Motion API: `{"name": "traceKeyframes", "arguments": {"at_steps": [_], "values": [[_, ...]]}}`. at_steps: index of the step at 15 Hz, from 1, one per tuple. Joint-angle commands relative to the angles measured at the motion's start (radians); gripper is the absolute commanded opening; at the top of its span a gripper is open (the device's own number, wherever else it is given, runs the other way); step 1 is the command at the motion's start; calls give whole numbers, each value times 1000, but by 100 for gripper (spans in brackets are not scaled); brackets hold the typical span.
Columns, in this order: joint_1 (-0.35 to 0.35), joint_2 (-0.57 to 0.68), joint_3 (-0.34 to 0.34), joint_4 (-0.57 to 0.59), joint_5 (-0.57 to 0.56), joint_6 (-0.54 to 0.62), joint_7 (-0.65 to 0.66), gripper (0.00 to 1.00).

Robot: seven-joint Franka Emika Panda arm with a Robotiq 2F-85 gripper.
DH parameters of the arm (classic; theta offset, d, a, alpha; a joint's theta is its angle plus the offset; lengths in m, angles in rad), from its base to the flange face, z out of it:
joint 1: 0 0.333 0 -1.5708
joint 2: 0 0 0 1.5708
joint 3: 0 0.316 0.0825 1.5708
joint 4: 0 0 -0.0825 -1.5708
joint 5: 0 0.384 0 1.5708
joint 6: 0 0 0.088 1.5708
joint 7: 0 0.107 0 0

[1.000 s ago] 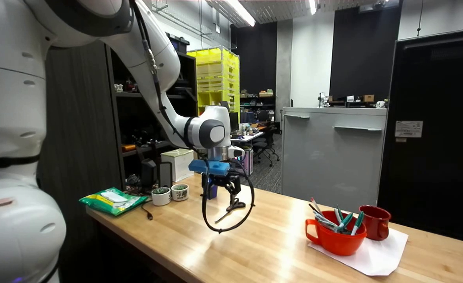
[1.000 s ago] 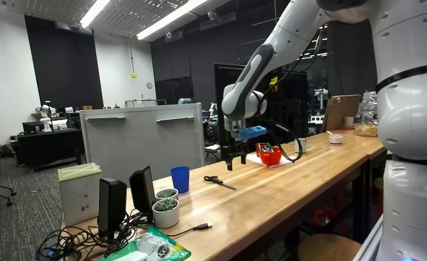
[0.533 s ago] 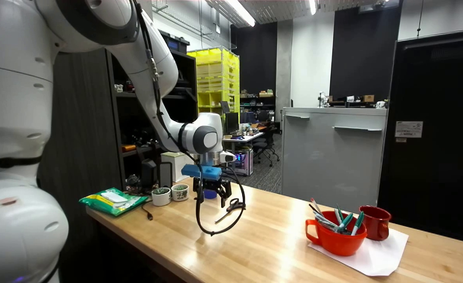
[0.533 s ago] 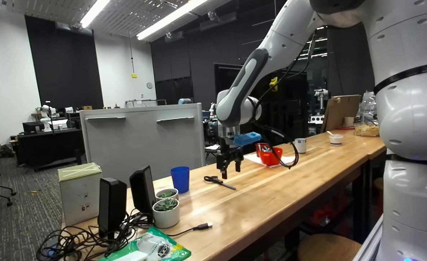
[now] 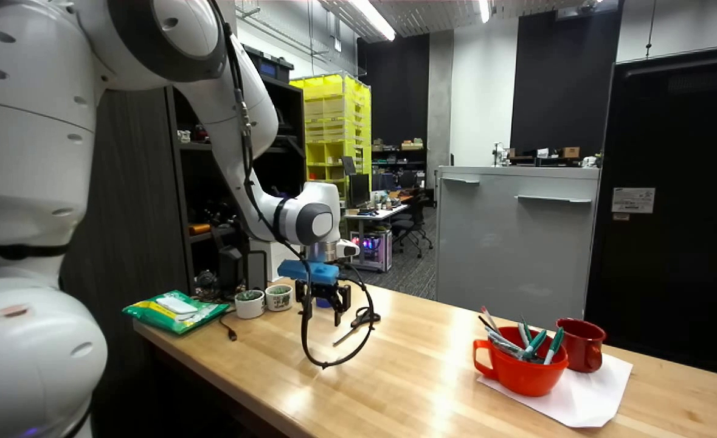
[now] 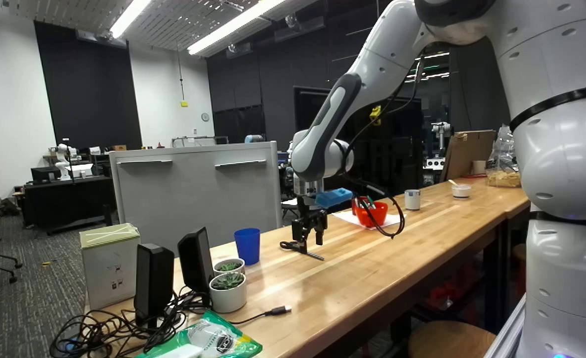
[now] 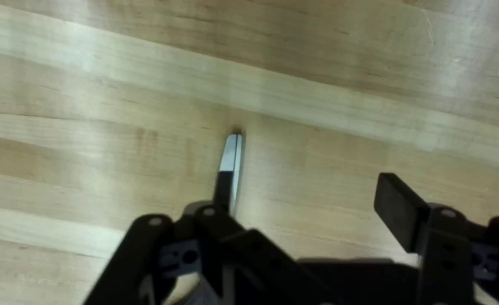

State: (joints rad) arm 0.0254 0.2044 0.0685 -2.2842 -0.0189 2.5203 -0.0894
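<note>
In an exterior view, with the gripper (image 6: 310, 242) as the centre of the clock, a white box (image 6: 111, 271) with a yellow-green lid stands far off at nine o'clock on a pale wooden counter (image 6: 357, 278). Next come two black speakers (image 6: 152, 283) between eight and nine, then two small potted succulents (image 6: 227, 297) near eight and a blue cup (image 6: 247, 247) at nine. Directly at six o'clock, scissors (image 6: 314, 255) lie flat on the counter, their black handles toward ten and their blades toward four. The gripper hangs close over them, spread wide and grasping nothing; in the wrist view one jaw covers part of the blades, though whether it touches them cannot be told. Judged from this, the gripper is roughly in place over the scissors, but they are not yet gripped or lifted. Further right, at two o'clock and well apart, a bright red cup (image 6: 379, 214) sits on a white sheet (image 6: 347, 217), followed by a white mug (image 6: 412, 200) and, farthest off in much the same direction, a small white tub (image 6: 460, 191).
</note>
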Motion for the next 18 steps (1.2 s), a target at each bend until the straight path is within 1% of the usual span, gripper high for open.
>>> {"name": "traceKeyframes", "arguments": {"at_steps": [1, 4, 7, 8, 15, 18], "values": [[7, 17, 3, 17, 4, 6, -19, 54], [8, 39, 6, 35, 2, 5, -31, 28], [10, 75, 9, 66, -1, 0, -42, 6], [11, 90, 8, 78, -5, 2, -43, 1], [18, 198, 3, 189, -32, -17, -46, 0], [20, 225, 2, 227, -40, -30, -44, 0]]}}
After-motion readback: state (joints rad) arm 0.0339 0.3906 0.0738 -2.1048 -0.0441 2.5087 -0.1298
